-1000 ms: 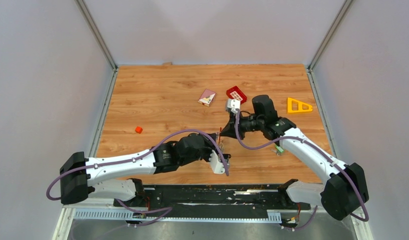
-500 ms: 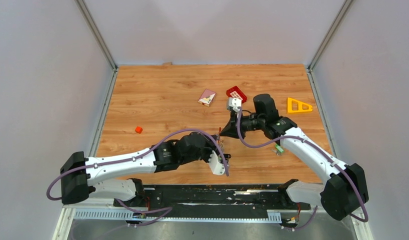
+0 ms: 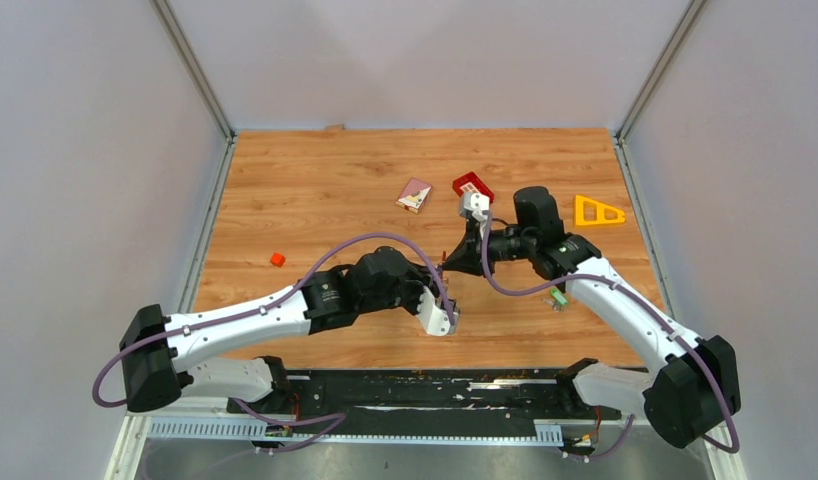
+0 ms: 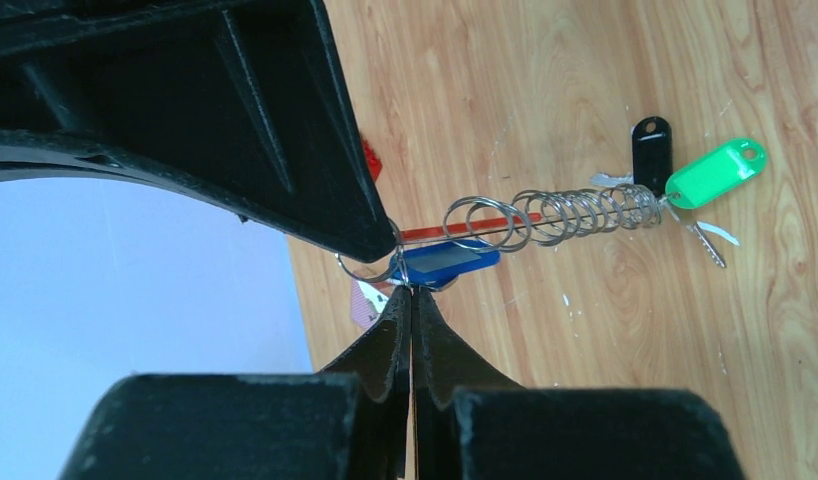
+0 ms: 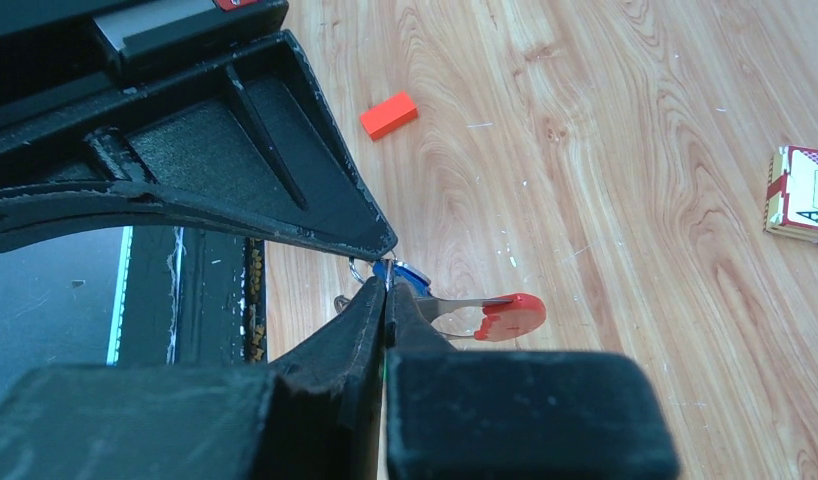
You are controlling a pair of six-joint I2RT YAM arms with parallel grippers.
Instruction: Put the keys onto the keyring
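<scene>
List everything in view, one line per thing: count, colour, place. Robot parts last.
wooden table: one, light brown, under everything.
small plain block: one, orange-red, left part of the table.
playing-card box: one, red and white, far centre.
gridded plastic tray: one, red, right of the card box.
triangular plastic frame: one, yellow, far right.
green-tagged keys: two, green, one on the table by the right arm, one hanging under the claws.
black-tagged key: one, black, beside the hanging green one.
chain of metal rings: one, silver, running from those tags toward the claws.
blue-tagged key: one, blue, at the claw tips.
red-headed metal piece: one, silver and red, jutting from the claw tips.
left claw: one, black, shut.
right claw: one, black, shut, tip against the left claw's.
</scene>
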